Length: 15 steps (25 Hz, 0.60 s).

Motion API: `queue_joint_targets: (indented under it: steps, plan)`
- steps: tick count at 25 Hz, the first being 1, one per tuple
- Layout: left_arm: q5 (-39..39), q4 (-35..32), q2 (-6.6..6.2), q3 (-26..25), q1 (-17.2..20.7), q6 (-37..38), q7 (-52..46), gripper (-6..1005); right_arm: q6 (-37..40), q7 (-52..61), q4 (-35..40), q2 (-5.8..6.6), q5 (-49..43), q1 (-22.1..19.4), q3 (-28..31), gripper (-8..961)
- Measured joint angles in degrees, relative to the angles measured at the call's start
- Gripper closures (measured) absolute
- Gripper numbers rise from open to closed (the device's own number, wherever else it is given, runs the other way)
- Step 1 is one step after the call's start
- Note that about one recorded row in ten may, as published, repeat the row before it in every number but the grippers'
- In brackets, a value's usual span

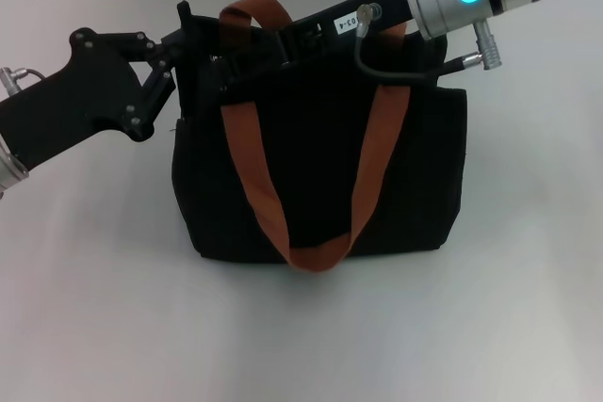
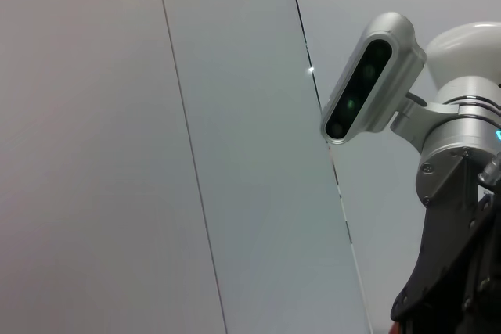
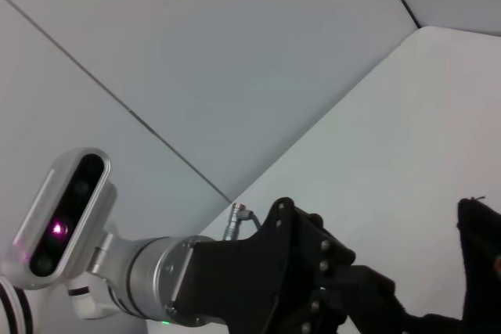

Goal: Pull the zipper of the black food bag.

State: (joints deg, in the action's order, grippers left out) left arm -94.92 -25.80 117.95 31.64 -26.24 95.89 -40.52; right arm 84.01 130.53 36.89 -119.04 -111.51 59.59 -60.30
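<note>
The black food bag point(image 1: 320, 176) stands upright mid-table, its orange-brown handles point(image 1: 256, 171) draped down the front. My left gripper point(image 1: 193, 54) reaches in from the left to the bag's upper left corner. My right gripper point(image 1: 215, 30) lies across the bag's top edge from the upper right, its tip near that same corner. Black fingers blend into black fabric, but my left gripper is closed, most likely on the bag's edge, and my right gripper is part open. The zipper is hidden under the right gripper. The right wrist view shows the left gripper point(image 3: 368, 299) close to a corner of the bag point(image 3: 479, 256).
The bag stands on a white table point(image 1: 94, 317) with bare surface in front and on both sides. A grey panelled wall point(image 2: 117, 146) stands behind. The left wrist view shows the right arm's wrist camera point(image 2: 368, 87).
</note>
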Motion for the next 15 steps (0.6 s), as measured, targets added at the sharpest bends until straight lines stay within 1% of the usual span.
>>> queue_joint_targets:
  steps: [15]
  plan:
    - [0.16, -0.04, -0.21, 0.01, 0.25, 1.05, 0.0, 972, -0.6, 0.05, 1.49, 0.19, -1.4, 0.05, 0.1, 531]
